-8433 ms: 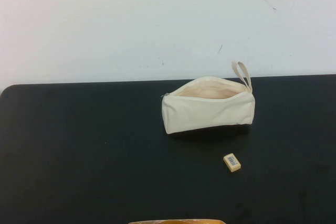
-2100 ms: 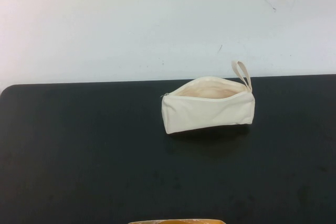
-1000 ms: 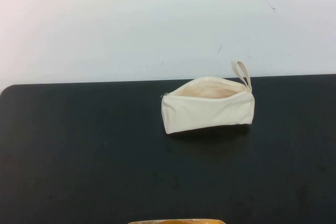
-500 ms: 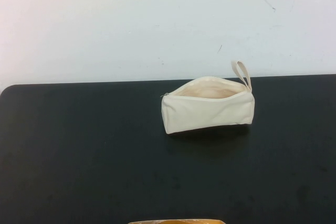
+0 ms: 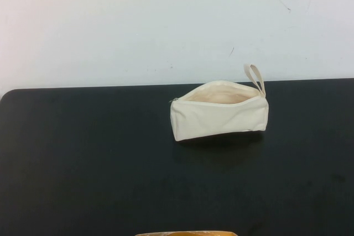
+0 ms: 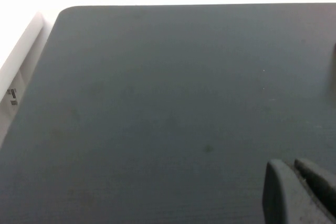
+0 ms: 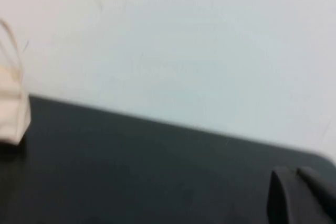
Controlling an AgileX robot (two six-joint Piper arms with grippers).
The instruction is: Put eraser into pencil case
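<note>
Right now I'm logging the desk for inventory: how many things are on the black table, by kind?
Cream-white fabric zip pencil case, unzipped: 1
Erasers in view: 0
Left gripper, over bare black table: 1
Right gripper, off to the case's side: 1
Total: 3

Pencil case (image 5: 219,117) on black table (image 5: 88,158), high view.

One cream-white fabric pouch is set upright on the dark table top, right of centre and towards the far edge. The zip is seen undone, and a pale lining is shown through the open top. A small loop strap (image 5: 254,75) is raised at the pouch's right end, against the white wall (image 5: 138,26). A thin strip of an orange-tan object (image 5: 187,234) is seen at the near edge, too little for identification.
</note>
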